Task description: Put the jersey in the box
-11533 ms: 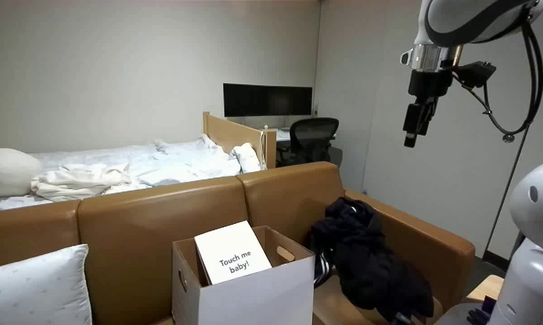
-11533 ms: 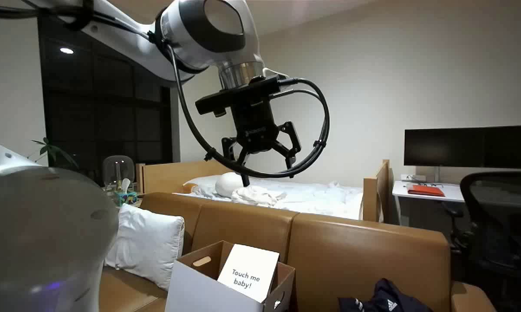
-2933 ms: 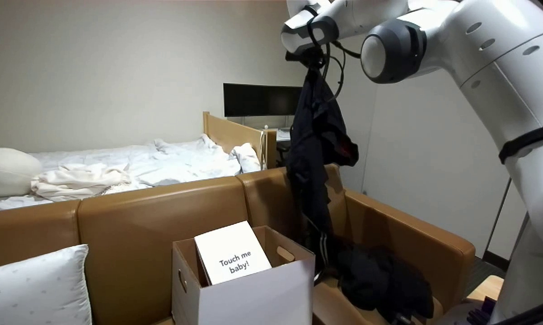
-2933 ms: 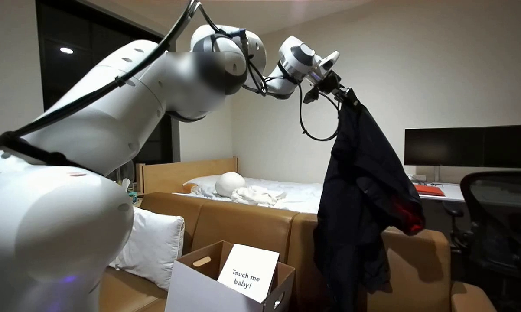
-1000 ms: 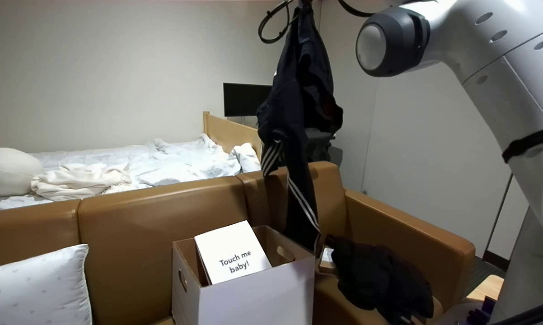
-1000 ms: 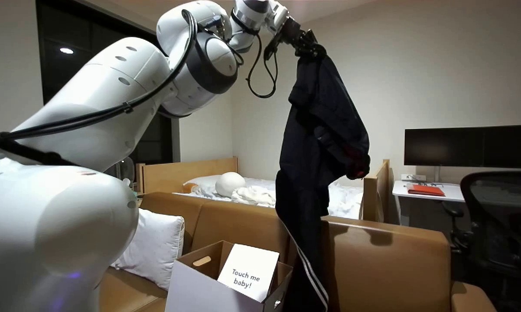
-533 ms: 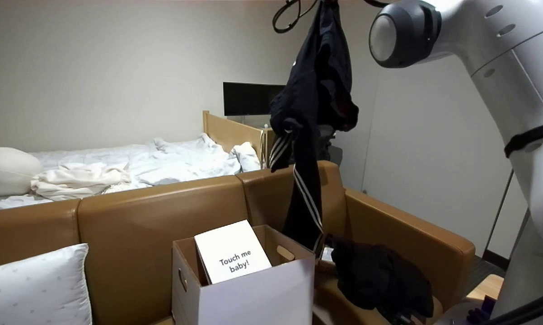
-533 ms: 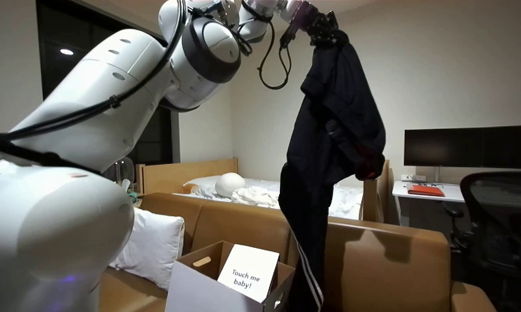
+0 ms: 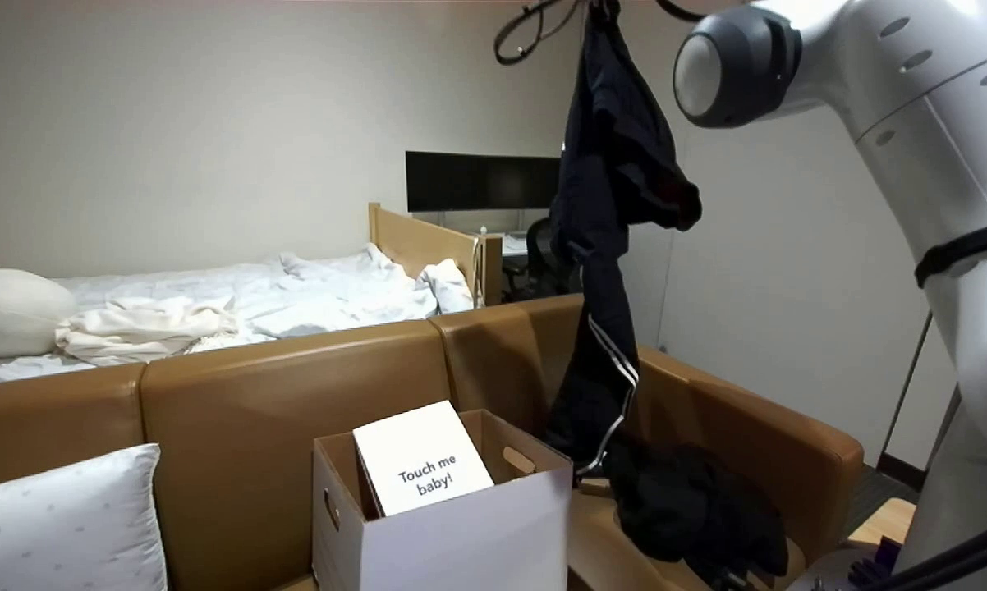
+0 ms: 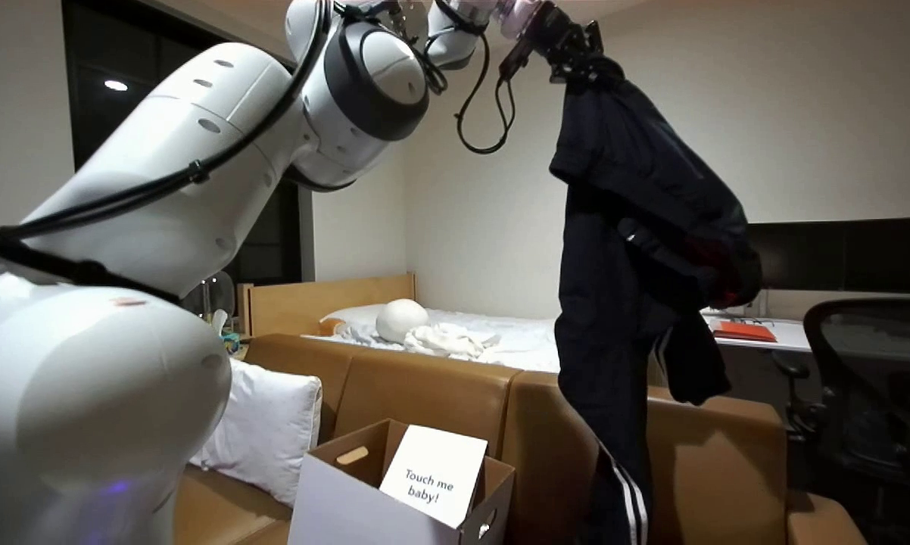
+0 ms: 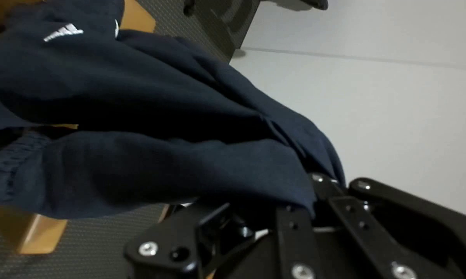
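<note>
navy jersey (image 10: 606, 303) is hanging vertically, fingers (image 11: 295, 238) gripping its top. the box (image 9: 469, 533) is standing lower, to one side.

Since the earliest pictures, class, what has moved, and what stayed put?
The gripper has taken hold of the navy Adidas jersey, earlier bunched on the brown sofa, and drawn it upward to hang lengthwise. The white cardboard box, its "Touch me baby!" card, the black cloth bundle and the white cushion stayed put.
</note>
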